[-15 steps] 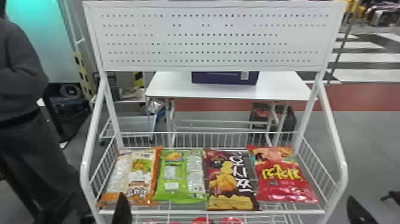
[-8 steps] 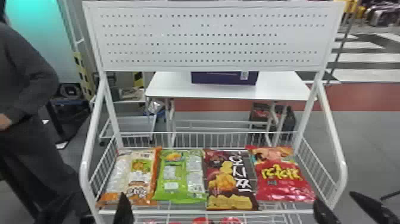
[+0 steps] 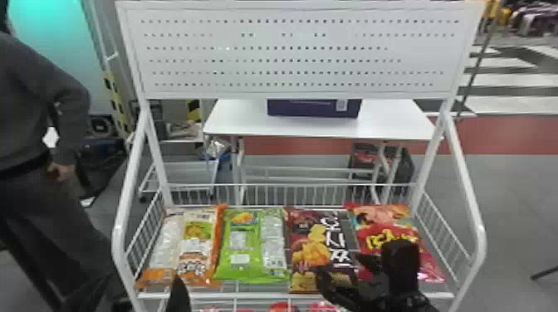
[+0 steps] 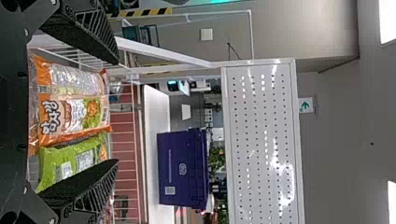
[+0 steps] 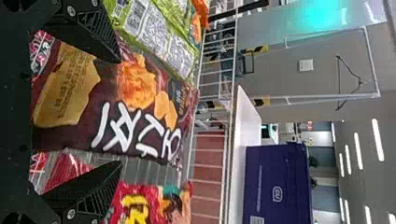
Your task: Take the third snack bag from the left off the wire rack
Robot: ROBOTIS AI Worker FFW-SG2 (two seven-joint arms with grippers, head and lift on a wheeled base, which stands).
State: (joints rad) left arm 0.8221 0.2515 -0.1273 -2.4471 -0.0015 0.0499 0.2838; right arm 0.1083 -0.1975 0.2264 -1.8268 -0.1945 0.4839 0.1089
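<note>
four across on the wire rack (image 3: pixel 290 54), third from left a dark maroon chip bag (image 3: pixel 315 244) flat down, long axis front to back, just ahead of the wide-open right gripper (image 3: pixel 369 274) and lined up between its fingers (image 5: pixel 84 32), left gripper (image 4: pixel 112 109) also open but off by the orange bag (image 4: pixel 65 102)

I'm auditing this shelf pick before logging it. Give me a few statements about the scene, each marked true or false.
1. Four snack bags lie in the wire rack. True.
2. The third bag from the left is green. False: it is the dark bag; the green bag is second.
3. The right tool is open. True.
4. The left tool grips a bag. False: it is open and holds nothing.
5. The blue box sits in the rack. False: it sits on the white table behind it.
</note>
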